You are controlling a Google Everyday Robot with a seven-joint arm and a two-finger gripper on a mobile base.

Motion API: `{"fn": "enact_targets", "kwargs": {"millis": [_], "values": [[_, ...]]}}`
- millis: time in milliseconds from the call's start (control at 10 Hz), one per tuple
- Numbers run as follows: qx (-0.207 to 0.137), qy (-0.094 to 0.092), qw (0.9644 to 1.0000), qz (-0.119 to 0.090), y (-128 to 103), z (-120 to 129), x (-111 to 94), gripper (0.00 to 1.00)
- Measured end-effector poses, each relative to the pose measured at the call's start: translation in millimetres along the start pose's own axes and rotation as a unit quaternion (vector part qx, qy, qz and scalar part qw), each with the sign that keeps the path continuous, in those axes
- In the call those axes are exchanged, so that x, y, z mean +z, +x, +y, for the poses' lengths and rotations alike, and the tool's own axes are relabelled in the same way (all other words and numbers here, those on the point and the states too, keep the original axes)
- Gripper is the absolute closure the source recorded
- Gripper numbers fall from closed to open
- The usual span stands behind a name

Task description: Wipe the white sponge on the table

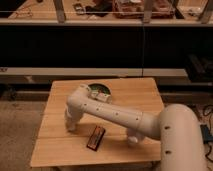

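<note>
My white arm (117, 116) reaches from the lower right across the wooden table (55, 150) and bends down at its left end. The gripper (70, 125) points down at the table's left middle, touching or just above the surface. I see no white sponge by itself; it may be hidden under the gripper. A small white thing (132, 139) pokes out below the arm near the table's front; I cannot tell what it is.
A green bowl (99, 90) with pale items inside stands at the table's back centre, just behind the arm's bend. A dark flat packet (95, 137) lies near the front, right of the gripper. Dark shelving runs behind the table.
</note>
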Motion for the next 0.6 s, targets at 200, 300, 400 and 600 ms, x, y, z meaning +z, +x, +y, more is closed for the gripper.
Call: {"fn": "enact_targets", "kwargs": {"millis": [200,300,400,600], "values": [[-0.043,0.005,0.999,-0.011,15,-31,7,1.0],[-0.07,0.002,0.9972,-0.024,16,-49,17,1.0],[-0.093,0.001,0.995,-0.036,16,-65,27,1.0],[-0.135,0.006,0.9894,-0.052,14,-98,38,1.0]]}}
